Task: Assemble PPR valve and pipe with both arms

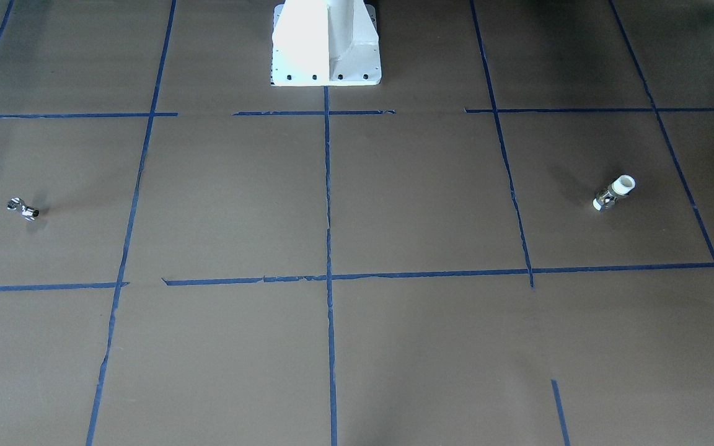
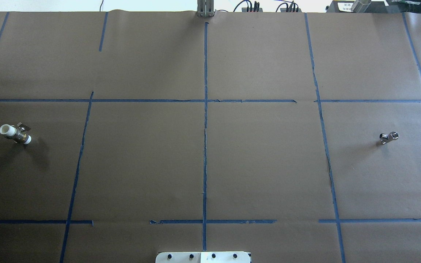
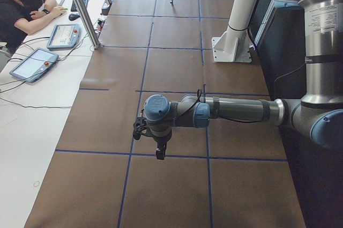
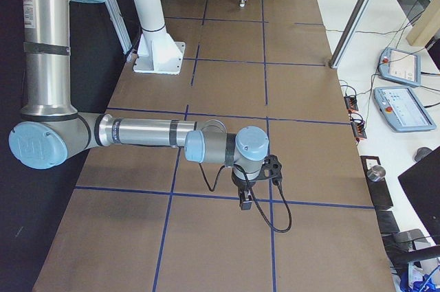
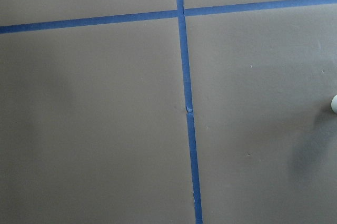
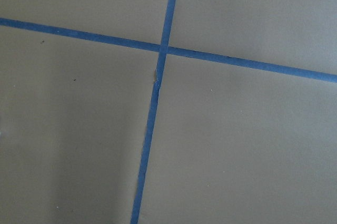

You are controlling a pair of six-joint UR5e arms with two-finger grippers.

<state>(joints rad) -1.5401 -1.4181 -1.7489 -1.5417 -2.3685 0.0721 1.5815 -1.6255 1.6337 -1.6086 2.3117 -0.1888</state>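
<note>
Exterior left: left arm [image 3: 236, 110] level, left gripper [image 3: 159, 154] pointing down; right gripper [image 4: 244, 202] likewise; openness cannot tell

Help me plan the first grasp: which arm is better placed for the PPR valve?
Probably left. The PPR valve lies at the left end of the table, where the left arm hangs; the pipe lies at the right end.

Robotics lab: tape-gridded table [image 2: 141, 164], teach pendants [image 4: 404, 108].
</note>
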